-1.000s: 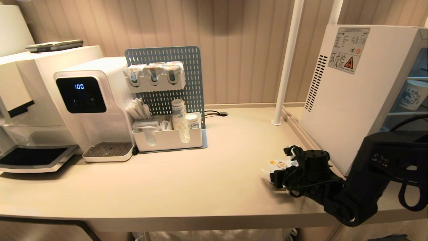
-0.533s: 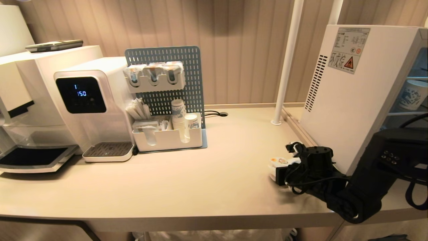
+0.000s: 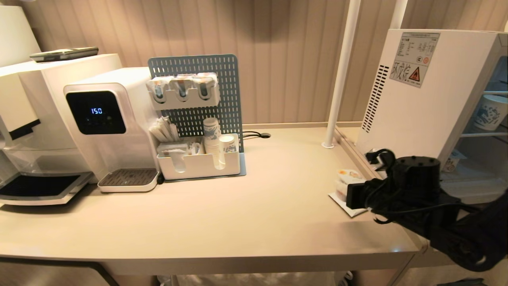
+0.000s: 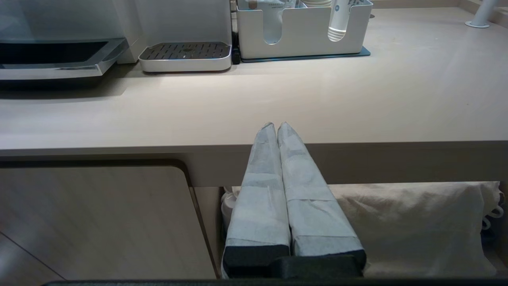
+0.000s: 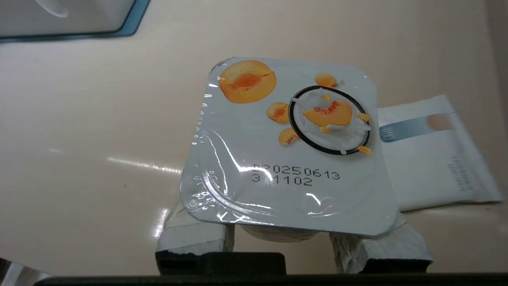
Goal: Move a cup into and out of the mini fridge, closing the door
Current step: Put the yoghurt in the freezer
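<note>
Right claw (image 5: 281, 234) is clamped on the peach yogurt cup (image 5: 287, 147), lifted above the desk (image 3: 238, 206) just beside the open mini fridge (image 3: 420, 99). Left claw (image 4: 276, 126) sits pressed closed, empty, by the desk's front edge.

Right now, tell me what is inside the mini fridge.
Through the open front of the mini fridge, a white cup with blue print stands on a wire shelf. A small carton sits lower down. The fridge's side wall hides the rest.

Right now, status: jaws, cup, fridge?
Right gripper jaws clamped on the foil-lidded peach yogurt cup, above a white packet. Left gripper shut, parked below the counter edge. Boxy white mini fridge open; nothing blocking.
</note>
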Robot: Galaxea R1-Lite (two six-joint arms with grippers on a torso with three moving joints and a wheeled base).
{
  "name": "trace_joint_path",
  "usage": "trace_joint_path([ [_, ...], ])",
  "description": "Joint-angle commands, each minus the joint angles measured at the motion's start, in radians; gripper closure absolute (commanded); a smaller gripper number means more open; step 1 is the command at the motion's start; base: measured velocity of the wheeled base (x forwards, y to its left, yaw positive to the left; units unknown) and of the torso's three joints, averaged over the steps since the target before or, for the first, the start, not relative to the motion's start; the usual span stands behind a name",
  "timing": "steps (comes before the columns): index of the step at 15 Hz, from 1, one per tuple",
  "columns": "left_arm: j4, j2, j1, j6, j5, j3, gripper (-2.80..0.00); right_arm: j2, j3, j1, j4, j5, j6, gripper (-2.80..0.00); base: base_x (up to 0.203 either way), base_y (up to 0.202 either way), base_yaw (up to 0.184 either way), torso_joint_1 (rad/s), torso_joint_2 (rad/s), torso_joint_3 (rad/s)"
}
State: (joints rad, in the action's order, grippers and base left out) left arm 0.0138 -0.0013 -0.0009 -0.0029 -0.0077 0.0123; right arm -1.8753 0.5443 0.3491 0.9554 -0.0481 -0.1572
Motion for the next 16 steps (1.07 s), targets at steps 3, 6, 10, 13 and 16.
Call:
trace_joint_path([
  [3, 0.0, 0.0, -0.001, 0.0, 0.0, 0.0, 0.0, 0.618, 0.037, 0.025, -0.419, -0.165, 0.002, 0.0, 0.0, 0.0, 0.0, 0.0, 0.0, 0.0],
  [6, 0.0, 0.0, 0.001, 0.0, 0.0, 0.0, 0.0, 0.987, 0.112, 0.061, -0.912, -0.402, -0.014, 0.0, 0.0, 0.0, 0.0, 0.0, 0.0, 0.0],
  [10, 0.0, 0.0, 0.0, -0.001, 0.0, 0.0, 0.0, 1.327, 0.096, -0.116, -1.197, -0.63, 0.017, 0.0, 0.0, 0.0, 0.0, 0.0, 0.0, 0.0],
  [13, 0.0, 0.0, 0.001, 0.0, 0.0, 0.0, 0.0, 1.6, -0.036, -0.252, -1.233, -0.658, 0.085, 0.0, 0.0, 0.0, 0.0, 0.0, 0.0, 0.0],
  [16, 0.0, 0.0, 0.001, 0.0, 0.0, 0.0, 0.0, 1.845, -0.192, -0.318, -1.198, -0.595, 0.129, 0.0, 0.0, 0.0, 0.0, 0.0, 0.0, 0.0],
])
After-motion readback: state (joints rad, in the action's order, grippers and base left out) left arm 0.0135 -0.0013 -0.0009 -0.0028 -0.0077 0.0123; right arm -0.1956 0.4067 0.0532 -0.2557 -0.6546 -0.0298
